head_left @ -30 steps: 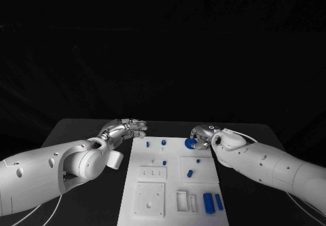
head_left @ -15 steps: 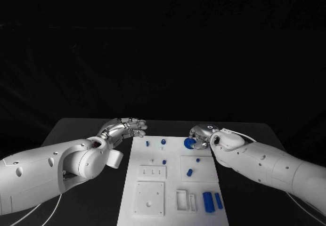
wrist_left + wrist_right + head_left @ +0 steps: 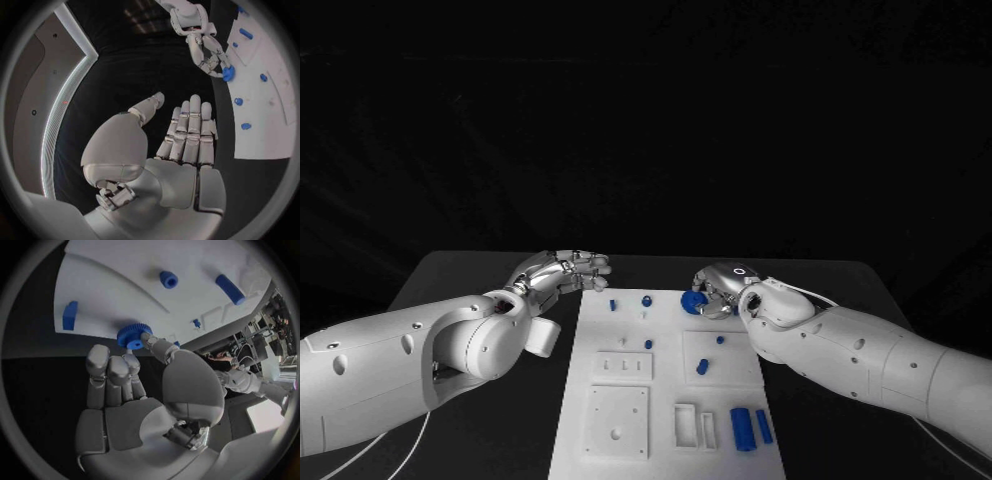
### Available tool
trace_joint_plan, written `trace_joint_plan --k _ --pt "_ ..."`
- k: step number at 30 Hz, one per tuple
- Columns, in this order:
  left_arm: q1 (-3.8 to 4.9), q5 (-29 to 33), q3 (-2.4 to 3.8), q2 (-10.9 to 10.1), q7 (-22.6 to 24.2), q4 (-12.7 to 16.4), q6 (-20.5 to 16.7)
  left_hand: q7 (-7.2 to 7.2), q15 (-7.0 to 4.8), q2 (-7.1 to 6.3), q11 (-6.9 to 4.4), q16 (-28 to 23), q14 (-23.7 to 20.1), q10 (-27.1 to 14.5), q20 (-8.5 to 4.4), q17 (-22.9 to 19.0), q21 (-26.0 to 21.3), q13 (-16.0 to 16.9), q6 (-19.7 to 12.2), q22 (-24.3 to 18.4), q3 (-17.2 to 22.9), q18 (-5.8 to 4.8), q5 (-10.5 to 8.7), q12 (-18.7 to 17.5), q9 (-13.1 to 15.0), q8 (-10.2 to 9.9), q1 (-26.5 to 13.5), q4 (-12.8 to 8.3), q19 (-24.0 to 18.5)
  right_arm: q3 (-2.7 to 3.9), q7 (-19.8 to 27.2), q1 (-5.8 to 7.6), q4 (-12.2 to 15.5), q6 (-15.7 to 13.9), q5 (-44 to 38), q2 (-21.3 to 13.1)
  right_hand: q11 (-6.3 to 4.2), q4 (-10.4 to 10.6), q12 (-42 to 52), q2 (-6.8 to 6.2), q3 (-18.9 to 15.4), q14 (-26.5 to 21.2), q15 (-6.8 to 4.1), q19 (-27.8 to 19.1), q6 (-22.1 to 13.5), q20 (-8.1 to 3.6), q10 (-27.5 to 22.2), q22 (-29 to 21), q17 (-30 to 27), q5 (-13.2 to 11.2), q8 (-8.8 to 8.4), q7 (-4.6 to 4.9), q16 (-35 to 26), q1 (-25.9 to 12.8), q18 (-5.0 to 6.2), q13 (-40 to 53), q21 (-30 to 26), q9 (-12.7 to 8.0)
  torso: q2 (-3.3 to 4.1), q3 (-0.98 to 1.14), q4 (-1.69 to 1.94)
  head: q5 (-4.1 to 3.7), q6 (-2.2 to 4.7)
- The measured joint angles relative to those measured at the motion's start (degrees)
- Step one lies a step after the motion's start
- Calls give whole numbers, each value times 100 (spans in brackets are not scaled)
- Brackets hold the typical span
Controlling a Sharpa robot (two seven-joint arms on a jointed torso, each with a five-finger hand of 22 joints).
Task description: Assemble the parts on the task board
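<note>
Fingers (image 3: 139,371) pinching ribbed round blue gear (image 3: 132,335)

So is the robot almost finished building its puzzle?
Not nearly. A few small blue pegs already stand in the task board. The right robot hand holds a blue gear above its far edge. The left robot hand is empty, and two blue bars lie unplaced.

arms: smooth white shells | left hand (image 3: 564,272), right hand (image 3: 721,288): silver, jointed

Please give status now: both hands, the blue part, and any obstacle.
Right hand holds blue gear over far edge of task board. Left hand holds nothing, beside the board. No obstacle seen.
</note>
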Motion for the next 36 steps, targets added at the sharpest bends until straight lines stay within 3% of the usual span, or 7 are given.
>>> trace_joint_plan --k 9,14,19,24,36 --pt "0 -1 0 -11 2 7 -1 0 0 0 0 0 0 0 0 0 0 0 0 0 0 0 0 0 0 0 0 0 0 32 -164 40 573 -259 -153 -57 13 40 25 -69 40 2 0 24 49 -21 13 0 12 0 0 -9 0 -3 -1 -1 0 10 0 -3 -4 8 7" --pt "0 -1 0 -17 3 16 -2 0 0 0 0 0 0 0 0 0 0 0 0 0 0 0 0 0 0 0 0 0 0 32 -222 39 676 -308 -276 92 -7 55 26 -115 55 3 0 26 73 -20 34 -1 14 0 -1 -17 0 -3 -1 -1 0 40 0 -7 1 9 7" --pt "0 -1 0 -13 4 25 -2 0 0 0 0 0 0 0 0 0 0 0 0 0 0 0 0 0 2 0 0 0 0 -6 -260 39 665 -334 -438 306 -7 55 26 -115 55 7 -3 33 77 -13 34 -1 18 0 -1 -20 0 -3 -1 -1 21 38 1 -7 5 21 11" --pt "0 -1 0 7 4 28 -2 0 0 0 0 0 0 0 0 0 0 0 0 0 0 0 0 0 5 0 0 0 0 -124 -305 28 554 -340 -575 535 -7 70 26 -122 70 7 -3 33 80 -12 33 -1 20 -1 18 -18 0 -10 -1 -2 21 20 4 -10 15 16 19" --pt "0 -2 1 51 5 15 -1 0 0 0 0 0 0 0 0 0 23 0 0 4 0 -1 0 0 4 0 0 0 0 -168 -409 -63 207 -287 -683 837 -7 85 26 -145 84 15 3 34 107 -10 33 -1 19 -6 19 -22 0 -32 -1 -25 21 16 8 -18 38 22 20"
